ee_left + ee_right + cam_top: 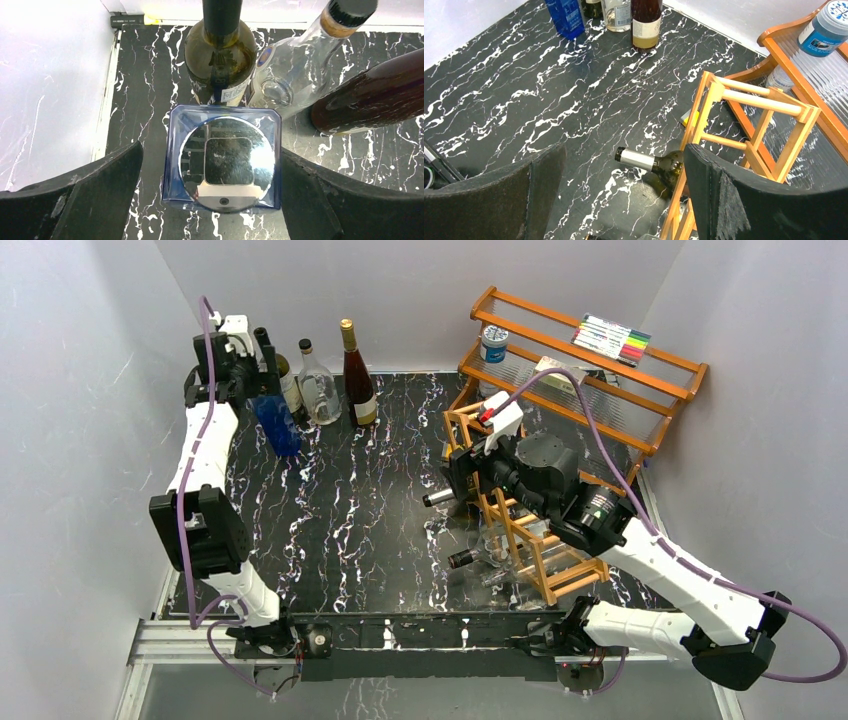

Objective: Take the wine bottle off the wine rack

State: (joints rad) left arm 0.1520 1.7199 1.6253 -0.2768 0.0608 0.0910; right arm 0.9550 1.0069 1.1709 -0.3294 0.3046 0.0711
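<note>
Where the two grey-white walls meet in a corner, a table [330, 530] of glossy black stone with white veins fills the floor of the scene. A two-tier wooden shelf [640, 400] with orange-brown rails and ribbed clear panels stands at its far right. Just in front of the shelf sits the wine rack [545, 560], an open lattice of thin, light orange-brown bars and round dowels forming square cells.

The wine bottle [659, 167] lies on its side in a low cell at the rack's far end. It is dark green glass with a silver foil neck and a black cap. The neck pokes out of the frame to the left, over the bare stone.

The right gripper [620, 150] hangs above that neck with its black, rough-faced fingers spread wide, touching nothing. The left gripper [209, 152] is also spread apart at the far left. Its fingers straddle a square blue bottle [220, 130] with a round mirror-like cap, and I cannot tell if its right finger touches the bottle.

Behind the blue bottle stand a dark green bottle [220, 55], a clear bottle [290, 75] and a brown bottle [358, 375] with a gold top. A white-lidded blue jar [493, 343] and a pack of markers [612, 338] rest on the shelf.
</note>
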